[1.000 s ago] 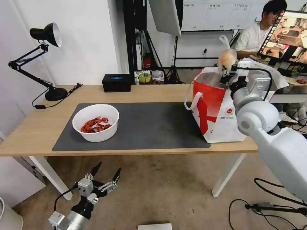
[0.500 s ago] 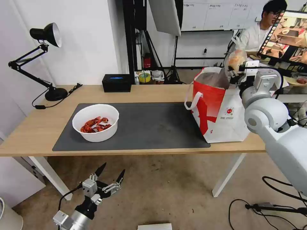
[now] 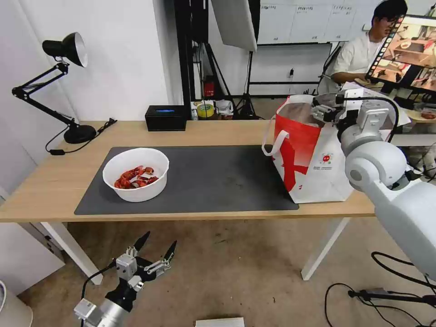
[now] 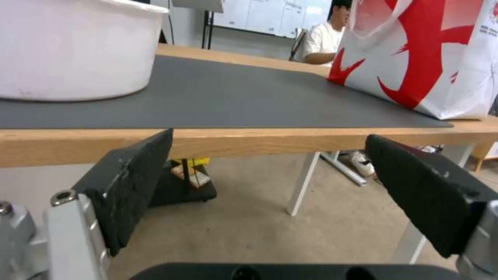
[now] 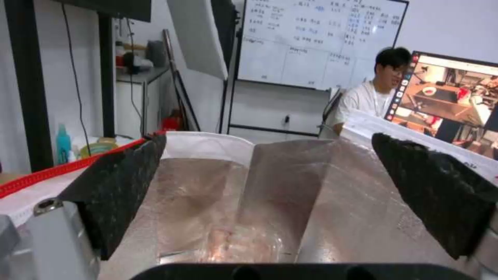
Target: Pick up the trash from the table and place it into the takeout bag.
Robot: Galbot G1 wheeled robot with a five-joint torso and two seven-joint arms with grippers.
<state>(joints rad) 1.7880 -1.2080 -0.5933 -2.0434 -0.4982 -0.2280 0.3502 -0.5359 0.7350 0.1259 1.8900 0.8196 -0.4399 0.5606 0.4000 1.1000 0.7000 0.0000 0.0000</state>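
The right gripper point(image 5: 270, 202) stood with its black pads point(image 5: 124, 186) spread wide and nothing between them, poised over the open mouth of the takeout bag point(image 3: 313, 159). Straight below the gap, down in the silver foil lining point(image 5: 290, 194), lay a clear bag with a pale lump point(image 5: 244, 243); I could not tell more about it. The tote stood upright at the far right end of the table point(image 3: 204, 129), partly on the dark grey mat point(image 3: 213, 177), one white loop handle point(image 3: 274, 141) hanging on the side away from the gripper.

The left gripper point(image 3: 152, 247) hung low in front of the table, below its front edge, with its fingers point(image 4: 135, 182) likewise spread wide and empty. Up and beyond those fingers, on the mat, sat the white round bowl point(image 3: 136, 175) with red crayfish shells point(image 3: 135, 177) in it, well apart from the tote. Behind the bowl, at the table's far edge, stood a black box point(image 3: 166, 118), and off to the bowl's other side a black desk lamp point(image 3: 63, 50).
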